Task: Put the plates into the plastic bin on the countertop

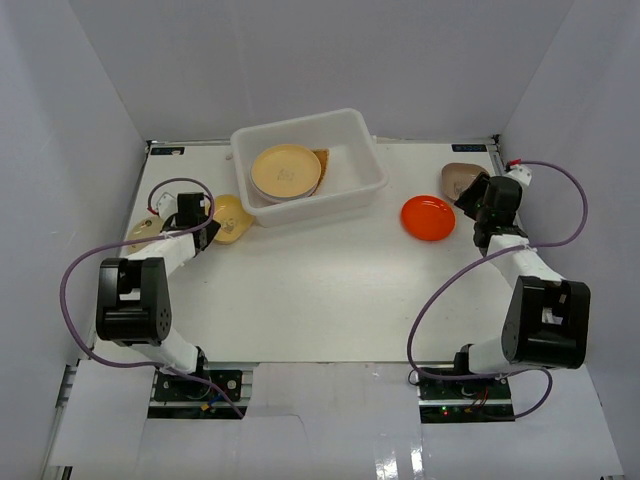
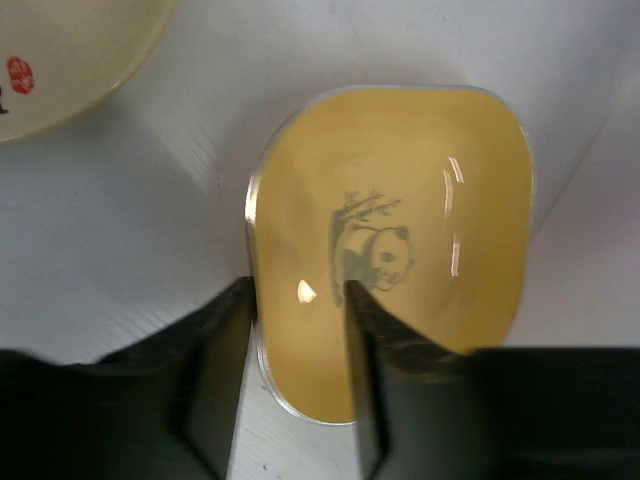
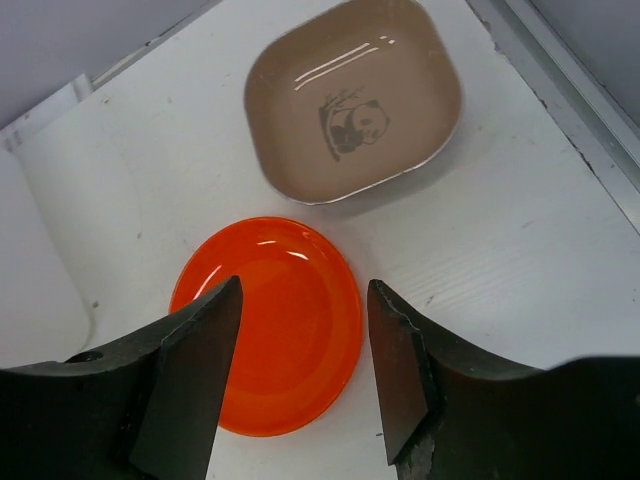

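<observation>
The white plastic bin stands at the back centre of the countertop, with a tan round plate and a woven tray's corner inside. My left gripper is closing on the near rim of a yellow panda dish, one finger inside and one outside; the dish lies left of the bin. My right gripper is open above a red-orange plate. A brown squarish panda dish lies just behind it.
A cream plate lies at the far left, next to the left gripper. White walls enclose the countertop on three sides. The bin's right wall is close to the red-orange plate. A metal rail runs along the right edge.
</observation>
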Robot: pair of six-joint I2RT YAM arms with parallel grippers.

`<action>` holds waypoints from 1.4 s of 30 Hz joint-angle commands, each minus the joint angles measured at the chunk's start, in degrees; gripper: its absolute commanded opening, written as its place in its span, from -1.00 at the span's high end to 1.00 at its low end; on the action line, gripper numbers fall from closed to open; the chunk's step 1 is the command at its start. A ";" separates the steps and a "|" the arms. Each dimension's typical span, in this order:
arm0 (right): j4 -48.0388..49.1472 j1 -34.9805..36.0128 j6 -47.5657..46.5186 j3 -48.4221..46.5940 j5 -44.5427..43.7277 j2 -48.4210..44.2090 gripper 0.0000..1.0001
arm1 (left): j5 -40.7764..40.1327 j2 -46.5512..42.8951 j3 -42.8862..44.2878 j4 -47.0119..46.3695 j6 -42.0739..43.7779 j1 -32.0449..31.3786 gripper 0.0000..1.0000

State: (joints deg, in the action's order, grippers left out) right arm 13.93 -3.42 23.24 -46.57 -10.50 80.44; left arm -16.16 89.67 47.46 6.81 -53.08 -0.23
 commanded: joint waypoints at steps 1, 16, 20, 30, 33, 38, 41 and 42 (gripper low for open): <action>2.85 -3.08 4.08 -1.07 1.71 2.43 -0.19 | 1.13 1.46 2.81 -0.75 2.01 0.05 0.10; 3.29 -10.55 12.16 -9.94 0.57 18.42 -0.48 | 3.24 3.15 6.50 5.32 6.67 2.16 1.00; 5.05 -10.64 15.68 -11.96 2.76 22.29 -0.48 | 5.35 -3.43 6.06 7.25 8.86 2.08 1.00; 5.40 -10.55 21.14 -19.26 3.38 31.52 -0.23 | -2.65 -24.53 7.55 13.05 18.54 2.08 1.00; 5.49 -10.55 22.37 -20.14 3.82 33.46 -0.12 | 1.72 -26.12 12.36 12.71 18.28 2.16 1.00; 5.93 -10.55 23.69 -20.67 4.17 34.69 0.14 | 10.45 -17.55 23.79 9.98 18.97 -3.79 1.00; 6.10 -10.55 24.48 -20.85 5.23 35.22 0.38 | 9.21 -7.89 33.02 10.06 22.40 -10.92 1.00; 6.11 -10.55 24.65 -20.32 5.23 34.96 0.50 | 10.35 -5.58 35.05 10.68 22.14 -11.72 1.00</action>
State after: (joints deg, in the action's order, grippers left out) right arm 17.63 -13.85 46.09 -65.21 -5.67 115.24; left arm -10.26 77.56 77.01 17.85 -33.36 -7.62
